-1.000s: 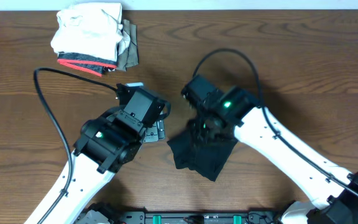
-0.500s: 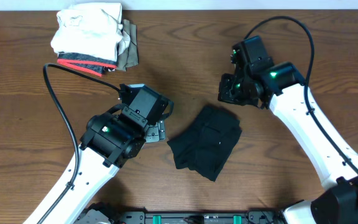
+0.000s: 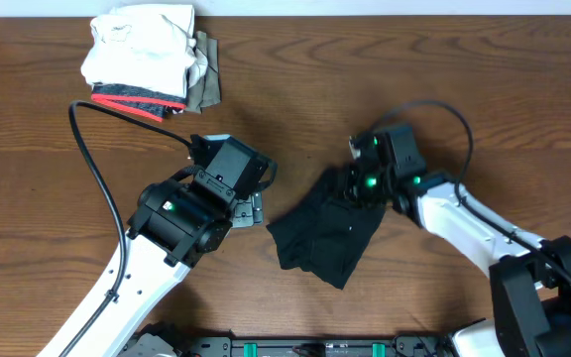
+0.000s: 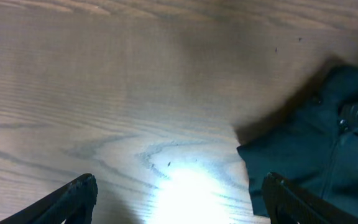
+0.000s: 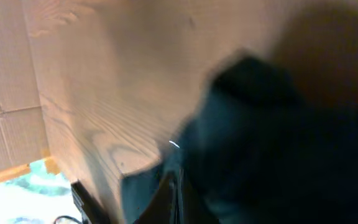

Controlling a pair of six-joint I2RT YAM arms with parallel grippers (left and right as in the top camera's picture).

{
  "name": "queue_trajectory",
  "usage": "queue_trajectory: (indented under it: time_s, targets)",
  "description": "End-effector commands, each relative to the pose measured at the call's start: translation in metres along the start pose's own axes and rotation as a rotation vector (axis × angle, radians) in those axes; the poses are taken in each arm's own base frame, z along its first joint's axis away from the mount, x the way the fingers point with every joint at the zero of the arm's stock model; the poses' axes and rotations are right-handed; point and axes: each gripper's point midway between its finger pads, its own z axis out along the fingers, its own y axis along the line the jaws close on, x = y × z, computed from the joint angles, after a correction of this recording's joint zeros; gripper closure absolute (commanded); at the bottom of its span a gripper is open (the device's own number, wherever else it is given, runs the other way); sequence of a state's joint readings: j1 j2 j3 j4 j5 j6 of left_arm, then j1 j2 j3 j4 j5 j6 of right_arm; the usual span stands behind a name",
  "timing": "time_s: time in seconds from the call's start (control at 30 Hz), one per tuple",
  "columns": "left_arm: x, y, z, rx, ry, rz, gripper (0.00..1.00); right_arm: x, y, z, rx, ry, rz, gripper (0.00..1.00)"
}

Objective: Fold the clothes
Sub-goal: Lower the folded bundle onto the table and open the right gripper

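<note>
Around: we see a stack of folded garments (image 3: 147, 61) at the wooden table's (image 3: 484, 89) far-left corner, well apart from the black shirt (image 3: 323, 236) crumpled mid-table | left gripper (image 3: 256, 208) spread wide just beside its left edge | right gripper (image 3: 351, 188) closed at its far-right corner, hiding it; we cannot tell if fabric is pinched | Change: right arm came back down from farther right; shirt and left arm unmoved

One black shirt (image 3: 325, 233), one wooden table (image 3: 48, 198) and two white-and-black robot arms: the left arm (image 3: 171, 223) and the right arm (image 3: 454, 218). Two black cables, one to each arm: the left cable (image 3: 85, 164) and the right cable (image 3: 442, 105). One stack of folded garments (image 3: 147, 61) shows at least three layers, white, red-trimmed grey and olive; the exact number of pieces cannot be told.
</note>
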State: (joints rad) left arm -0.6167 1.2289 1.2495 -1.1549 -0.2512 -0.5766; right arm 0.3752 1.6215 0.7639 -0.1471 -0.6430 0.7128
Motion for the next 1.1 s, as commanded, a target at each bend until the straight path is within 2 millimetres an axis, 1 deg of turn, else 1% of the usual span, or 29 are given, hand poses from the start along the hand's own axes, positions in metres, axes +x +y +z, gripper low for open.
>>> queue_trajectory:
  time_s: [0.0, 0.1, 0.17, 0.2, 0.23, 0.3, 0.33, 0.4, 0.5, 0.6, 0.7, 0.77, 0.8, 0.83, 0.9, 1.07]
  targets:
    - [-0.002, 0.004, 0.001, -0.020, -0.008, -0.012, 0.14, 0.027, -0.021, 0.006, 0.000, 0.061, 0.081, 0.94]
    - [-0.002, 0.004, 0.001, -0.018, -0.011, -0.013, 0.13, 0.046, -0.040, 0.009, 0.024, 0.085, 0.156, 0.93]
    - [-0.003, 0.003, 0.001, -0.016, -0.013, -0.014, 0.13, 0.052, -0.047, 0.011, 0.023, 0.082, 0.159, 0.93]
    - [-0.003, 0.003, 0.001, -0.016, -0.014, -0.014, 0.14, 0.054, -0.049, 0.011, 0.021, 0.080, 0.157, 0.95]
    - [-0.003, 0.003, 0.001, -0.016, -0.014, -0.014, 0.14, 0.055, -0.051, 0.012, 0.020, 0.080, 0.157, 0.98]
    - [-0.003, 0.004, 0.001, -0.017, -0.013, -0.014, 0.14, 0.053, -0.049, 0.011, 0.013, 0.073, 0.150, 0.99]
    - [-0.003, 0.004, 0.001, -0.017, -0.012, -0.014, 0.14, 0.050, -0.045, 0.011, -0.002, 0.066, 0.139, 0.99]
    - [-0.002, 0.004, 0.001, -0.018, -0.011, -0.013, 0.14, 0.044, -0.033, 0.008, -0.042, 0.052, 0.110, 0.99]
    - [-0.001, 0.005, 0.001, -0.022, -0.006, -0.011, 0.14, 0.033, -0.001, -0.004, -0.130, 0.034, 0.047, 0.99]
    - [0.001, 0.006, 0.001, -0.027, 0.001, -0.008, 0.14, 0.025, 0.037, -0.024, -0.230, 0.009, -0.031, 0.98]
    - [0.001, 0.006, 0.001, -0.027, 0.001, -0.008, 0.14, 0.026, 0.073, -0.049, -0.325, -0.008, -0.075, 0.94]
    - [0.000, 0.006, 0.001, -0.026, -0.001, -0.009, 0.14, 0.031, 0.085, -0.062, -0.356, -0.011, -0.072, 0.92]
    - [0.000, 0.006, 0.001, -0.025, -0.003, -0.011, 0.14, 0.034, 0.087, -0.065, -0.357, -0.006, -0.072, 0.92]
    - [0.000, 0.006, 0.001, -0.025, -0.004, -0.023, 0.14, 0.038, 0.086, -0.066, -0.351, 0.002, -0.067, 0.92]
    - [-0.002, 0.005, 0.001, -0.024, -0.011, -0.055, 0.14, 0.048, 0.078, -0.063, -0.311, 0.033, -0.028, 0.92]
    - [-0.006, 0.002, 0.001, -0.010, -0.029, -0.083, 0.13, 0.084, 0.038, -0.037, -0.185, 0.114, 0.051, 0.91]
